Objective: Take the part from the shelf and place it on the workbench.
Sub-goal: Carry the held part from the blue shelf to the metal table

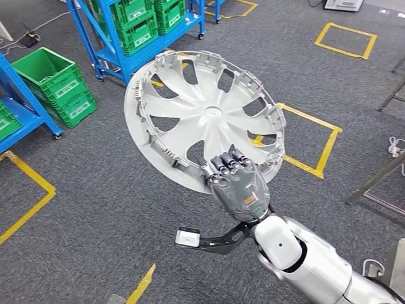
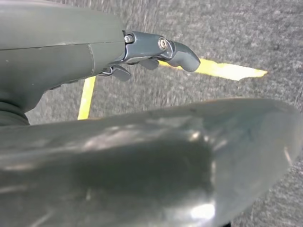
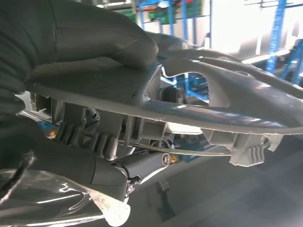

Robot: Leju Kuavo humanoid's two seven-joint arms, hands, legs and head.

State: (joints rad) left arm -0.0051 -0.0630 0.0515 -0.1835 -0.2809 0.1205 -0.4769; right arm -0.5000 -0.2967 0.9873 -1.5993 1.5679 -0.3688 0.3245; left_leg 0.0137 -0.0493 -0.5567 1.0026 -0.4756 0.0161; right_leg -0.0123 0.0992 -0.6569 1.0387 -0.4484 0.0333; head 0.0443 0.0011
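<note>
Right hand (image 1: 238, 183) carries the round silver plastic wheel cover (image 1: 205, 117) out over the grey carpet floor (image 1: 95, 190).

The right hand grips the cover's near rim, dark fingers (image 1: 229, 161) curled over the edge onto the ribbed inner face, and the disc tilts up and away from the hand, clear of the floor. In the right wrist view the thumb (image 3: 107, 38) presses one face of the rim while fingers close underneath by the clips. Beyond the cover, well apart from the hand, stand blue metal shelves (image 1: 109, 44) loaded with green plastic crates (image 1: 52, 82). Yellow tape lines (image 1: 330, 136) mark the floor just past the disc. The left hand (image 2: 157, 52) hangs above the carpet, its fingers loosely extended, holding nothing.
</note>
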